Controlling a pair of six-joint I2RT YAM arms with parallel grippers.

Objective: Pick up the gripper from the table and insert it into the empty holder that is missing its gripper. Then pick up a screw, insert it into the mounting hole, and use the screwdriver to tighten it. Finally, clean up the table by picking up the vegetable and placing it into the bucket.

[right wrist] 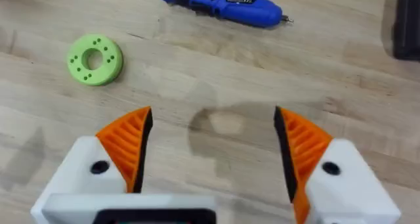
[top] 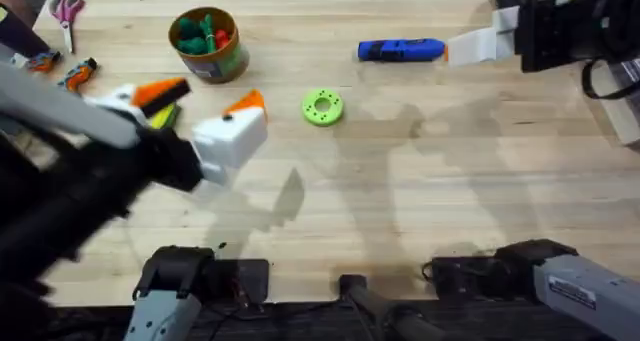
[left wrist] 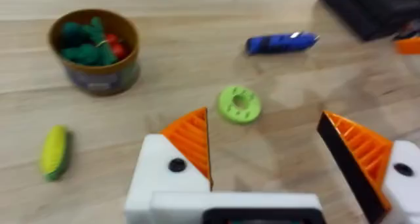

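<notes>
The yellow-green vegetable (left wrist: 54,152) lies on the wood table, outside my left gripper's (left wrist: 275,152) open jaws and beside one orange pad (left wrist: 190,145). From overhead it (top: 166,117) peeks out under my raised left gripper (top: 203,98). The olive bucket (top: 208,43) (left wrist: 95,50) stands just beyond, holding green and red toy vegetables. At the far side the blue screwdriver (top: 400,49) (right wrist: 223,4) lies flat. My right gripper (right wrist: 210,158) hangs open high over bare table. At the far right, my right gripper's white finger (top: 492,41) carries an orange wedge (top: 452,51) at its tip.
A green disc with holes (top: 321,106) (right wrist: 95,58) lies mid-table. Pink-handled scissors (top: 67,9) and orange-handled tools (top: 78,73) sit at the far left. The black-and-white arm (top: 560,26) fills the far right corner.
</notes>
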